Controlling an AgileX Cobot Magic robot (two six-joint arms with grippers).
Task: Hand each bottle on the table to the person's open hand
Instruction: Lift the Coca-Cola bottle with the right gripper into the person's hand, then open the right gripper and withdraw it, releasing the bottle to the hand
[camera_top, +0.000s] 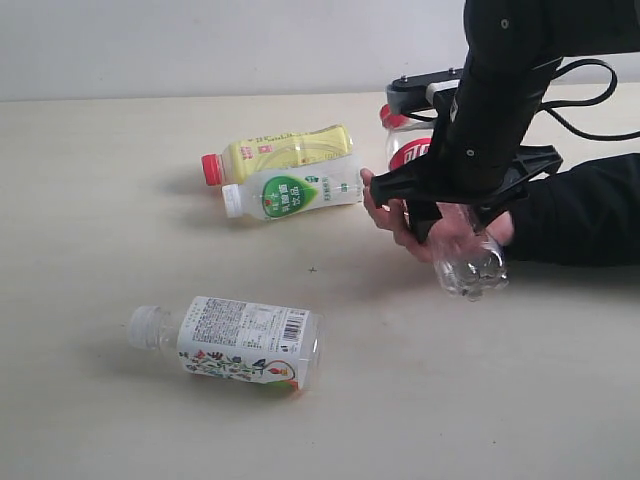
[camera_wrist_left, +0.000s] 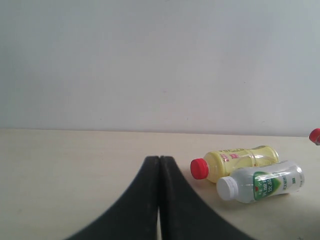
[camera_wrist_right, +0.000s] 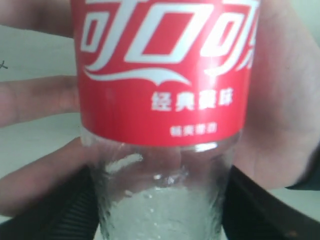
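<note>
Red-label clear bottle (camera_wrist_right: 160, 100) between right fingers (camera_wrist_right: 55, 215), on person's open hand (camera_wrist_right: 280, 115)

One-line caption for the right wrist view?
Clear plastic bottle with red label flanked by the black end effector, person's bare open hand behind it.

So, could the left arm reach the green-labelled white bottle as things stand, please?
Probably yes: only a clear white-labelled bottle lies between the left claw and the green-labelled white bottle, though the claw is shut and must open first.
</note>
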